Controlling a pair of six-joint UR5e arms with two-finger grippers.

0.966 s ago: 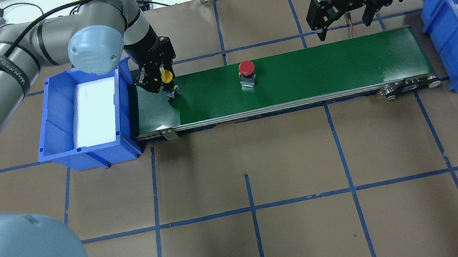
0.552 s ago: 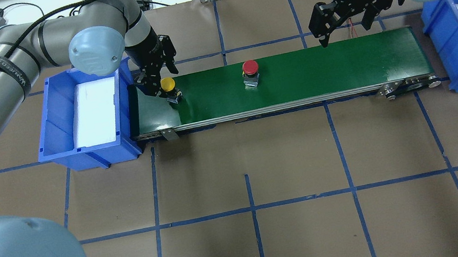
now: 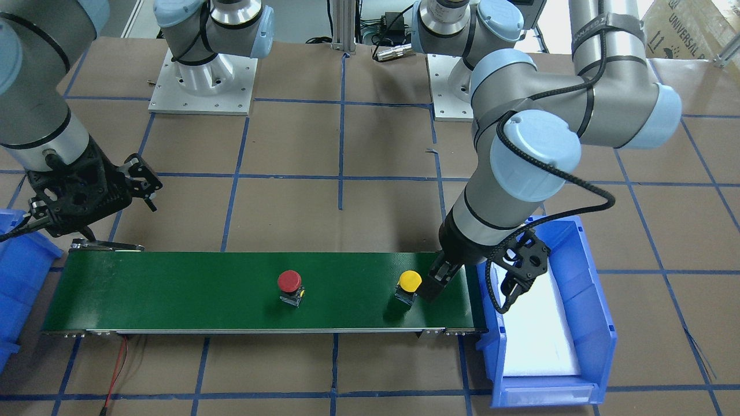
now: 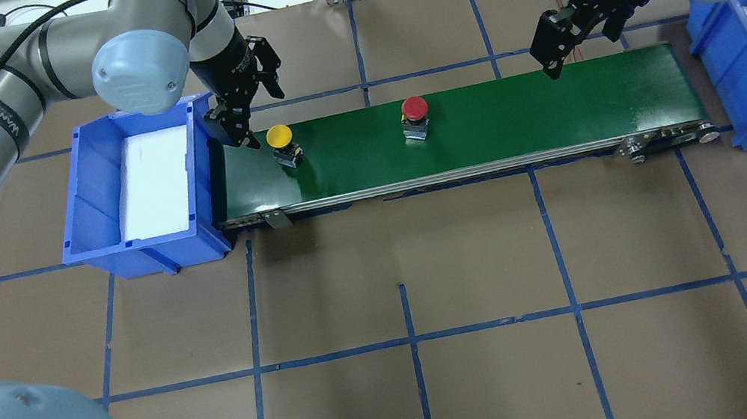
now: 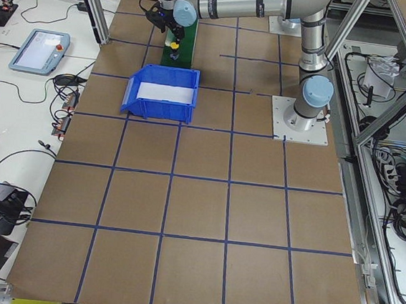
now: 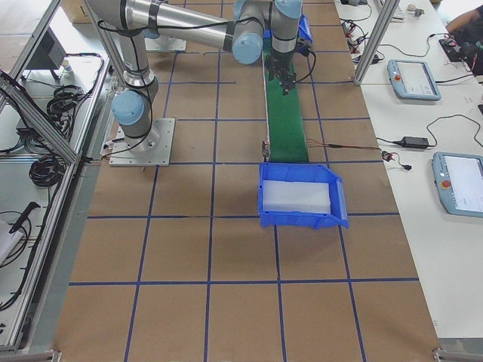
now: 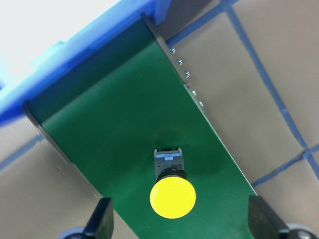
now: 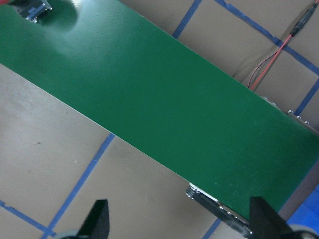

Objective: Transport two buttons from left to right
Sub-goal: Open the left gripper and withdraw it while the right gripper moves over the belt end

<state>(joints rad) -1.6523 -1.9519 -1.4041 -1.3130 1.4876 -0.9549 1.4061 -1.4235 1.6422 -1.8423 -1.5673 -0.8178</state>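
You had left pincer (image 3: 471, 288) spread just beside the yellow button (image 4: 278, 136), which stood free at the left end of the belt (image 4: 539, 113) | red button (image 4: 413, 109) mid-belt, presumably to be carried right | right pincer (image 4: 581, 44) spread by far end, probably posted near its bin (image 4: 743, 102).

Both arms are made of thick silver tubes. The joints are closed with round, pale blue lids (image 3: 535, 156), and tiny screws can be seen in them. Along the left arm (image 3: 613, 98) a black cable (image 3: 604, 199) is run on the outside. It is held on with black straps (image 3: 607, 24), and white letters are printed on them. The right arm (image 3: 29, 110) is made of the same silver tubes. Each arm is fixed to a square silver plate (image 3: 202, 98) dotted with screw holes. The left gripper (image 4: 263, 118) and the right gripper (image 4: 582, 49) are made of black parts, with two fingers each.
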